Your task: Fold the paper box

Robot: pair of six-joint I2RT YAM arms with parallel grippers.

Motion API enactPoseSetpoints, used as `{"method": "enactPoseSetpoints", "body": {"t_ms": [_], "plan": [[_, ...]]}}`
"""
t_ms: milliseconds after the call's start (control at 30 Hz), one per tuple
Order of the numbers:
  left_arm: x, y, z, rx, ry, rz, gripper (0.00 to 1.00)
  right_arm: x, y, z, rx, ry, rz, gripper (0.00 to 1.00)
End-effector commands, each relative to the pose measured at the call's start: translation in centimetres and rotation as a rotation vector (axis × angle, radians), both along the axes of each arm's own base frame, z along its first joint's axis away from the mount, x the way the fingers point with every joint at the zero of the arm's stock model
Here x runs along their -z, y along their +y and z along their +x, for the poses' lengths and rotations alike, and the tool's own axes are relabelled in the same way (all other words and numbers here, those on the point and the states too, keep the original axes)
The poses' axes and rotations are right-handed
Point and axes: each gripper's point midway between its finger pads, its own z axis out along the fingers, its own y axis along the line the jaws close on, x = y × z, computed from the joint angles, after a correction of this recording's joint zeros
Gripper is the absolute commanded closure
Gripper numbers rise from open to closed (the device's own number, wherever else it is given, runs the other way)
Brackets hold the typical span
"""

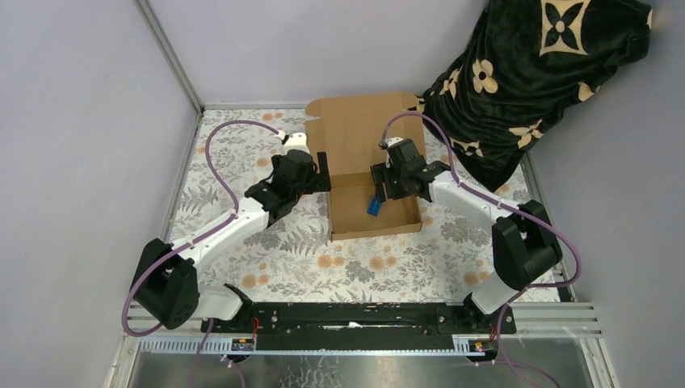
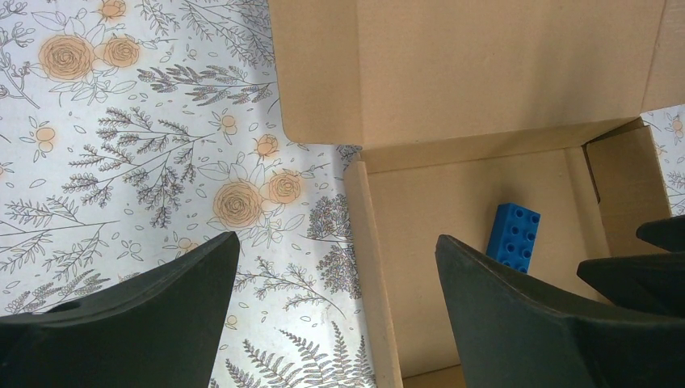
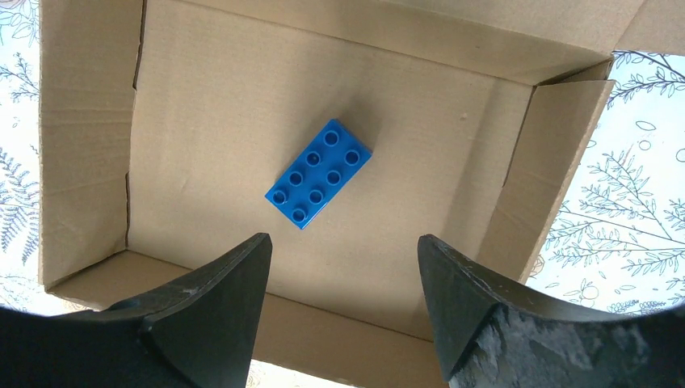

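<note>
Brick [image 3: 319,174] inside paper box [image 3: 202,81], R hand [image 3: 343,246] spread above.

left gripper [image 2: 335,246]: jaws spread wide | right gripper [image 3: 345,246]: jaws apart, empty

- paper box [image 3: 202,97]: matt brown corrugated cardboard, faintly ribbed.
- blue brick [image 3: 318,173]: smooth, slightly glossy plastic.
- bench [image 2: 121,162]: smooth floral-printed covering.
- blanket [image 1: 533,73], upper right: dark plush cloth.
- right gripper [image 3: 343,242]: matt black plastic, scuffed grey.
</note>
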Motion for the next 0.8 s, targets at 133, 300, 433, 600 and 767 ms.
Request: {"method": "enactPoseSetpoints", "body": {"t_ms": [133, 300, 433, 600, 767], "plan": [[-0.1, 0.8, -0.5, -0.024, -0.005, -0.002, 0.02, -4.5, 0.8, 0.3, -0.021, -0.108, 0.078, 0.22], [-0.1, 0.6, -0.8, -0.014, -0.003, -0.012, 0.02, -6.2, 1.2, -0.2, -0.023, -0.126, 0.134, 0.07], [-0.6, 0.5, -1.2, -0.001, -0.015, -0.025, 0.02, -6.9, 1.1, -0.4, -0.008, -0.136, 0.153, 0.0], [-1.2, 0.0, -1.5, 0.044, -0.04, -0.047, 0.02, -7.3, -0.1, 0.7, 0.122, -0.172, 0.144, 0.0], [-2.3, -0.9, -0.4, 0.075, -0.057, -0.035, 0.02, -9.2, -0.9, 2.4, 0.243, -0.181, 0.119, 0.0]]}}
